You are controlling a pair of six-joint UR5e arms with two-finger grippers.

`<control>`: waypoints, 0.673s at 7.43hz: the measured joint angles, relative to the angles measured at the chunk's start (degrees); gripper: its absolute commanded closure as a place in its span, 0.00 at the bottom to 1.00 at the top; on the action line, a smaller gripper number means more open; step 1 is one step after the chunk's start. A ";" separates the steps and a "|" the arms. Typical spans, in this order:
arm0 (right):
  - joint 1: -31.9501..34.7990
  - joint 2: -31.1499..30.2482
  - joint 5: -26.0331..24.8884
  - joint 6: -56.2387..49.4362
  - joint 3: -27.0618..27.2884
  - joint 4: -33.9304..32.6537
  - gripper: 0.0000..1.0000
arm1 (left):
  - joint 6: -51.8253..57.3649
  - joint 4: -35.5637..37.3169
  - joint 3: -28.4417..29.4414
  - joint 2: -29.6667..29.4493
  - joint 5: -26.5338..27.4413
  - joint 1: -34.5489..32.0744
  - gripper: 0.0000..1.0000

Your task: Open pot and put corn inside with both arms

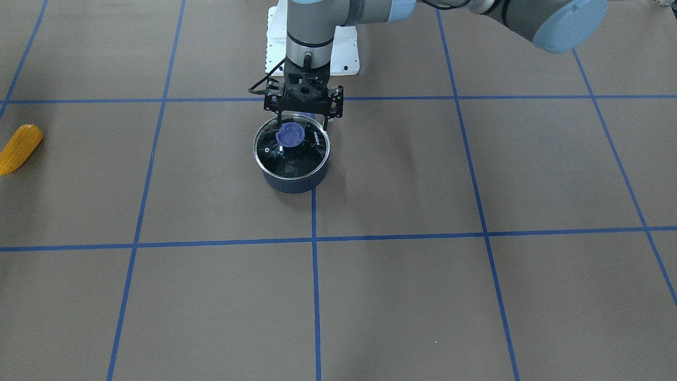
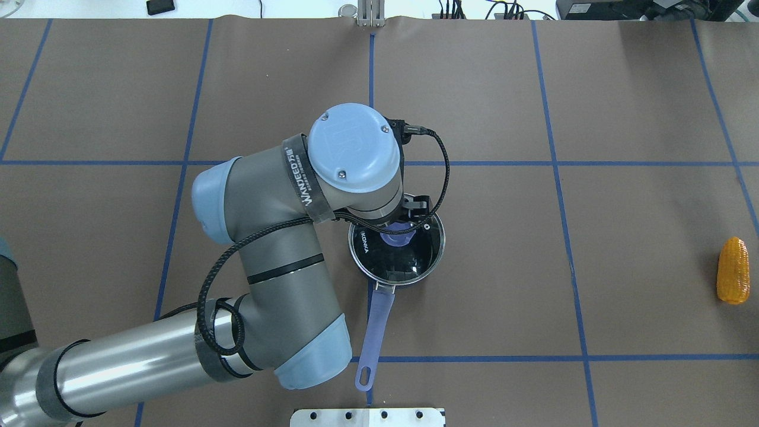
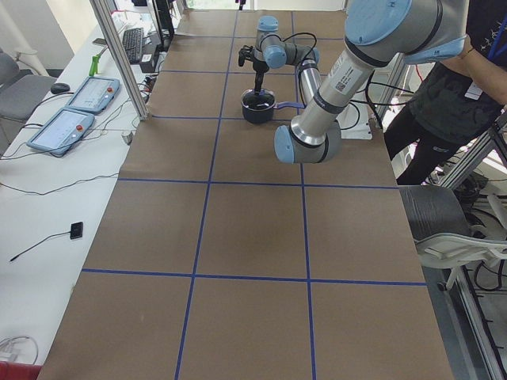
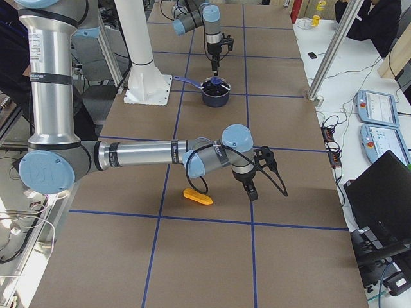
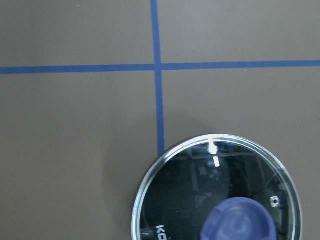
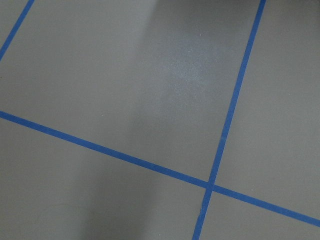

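Note:
A dark blue pot (image 1: 292, 174) with a glass lid (image 2: 409, 264) and a purple knob (image 1: 290, 135) stands mid-table, its long handle (image 2: 378, 323) pointing toward the robot's base. My left gripper (image 1: 300, 126) hangs straight down over the lid, open, its fingers on either side of the knob and just above it. The knob also shows at the bottom of the left wrist view (image 5: 239, 220). The corn (image 2: 733, 270) lies far off on my right side of the table. My right gripper (image 4: 250, 190) hovers just beside the corn (image 4: 198, 196); it is open.
The white base plate (image 2: 367, 417) lies behind the pot handle. Blue tape lines grid the brown table. A person (image 3: 444, 95) stands by the robot's side. Teach pendants (image 4: 379, 106) lie on the bench beyond the table's far edge.

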 measured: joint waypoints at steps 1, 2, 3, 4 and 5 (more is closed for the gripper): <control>0.00 0.00 0.04 0.00 -0.01 0.00 0.00 | 0.17 -0.05 1.29 -0.98 0.07 0.49 0.02; -0.03 0.00 0.07 0.00 0.00 0.00 0.00 | 1.32 -0.08 2.18 -1.24 0.06 0.69 0.02; -0.09 0.00 0.08 0.00 0.01 0.00 0.00 | 3.09 -0.13 2.86 -1.21 -0.01 0.75 0.02; -0.13 0.00 0.10 0.00 0.02 0.00 0.00 | 4.17 -0.23 3.45 -1.25 -0.05 0.77 0.02; -0.15 0.00 0.16 0.00 0.02 0.00 0.00 | 4.62 -0.35 3.88 -1.33 -0.05 0.79 0.03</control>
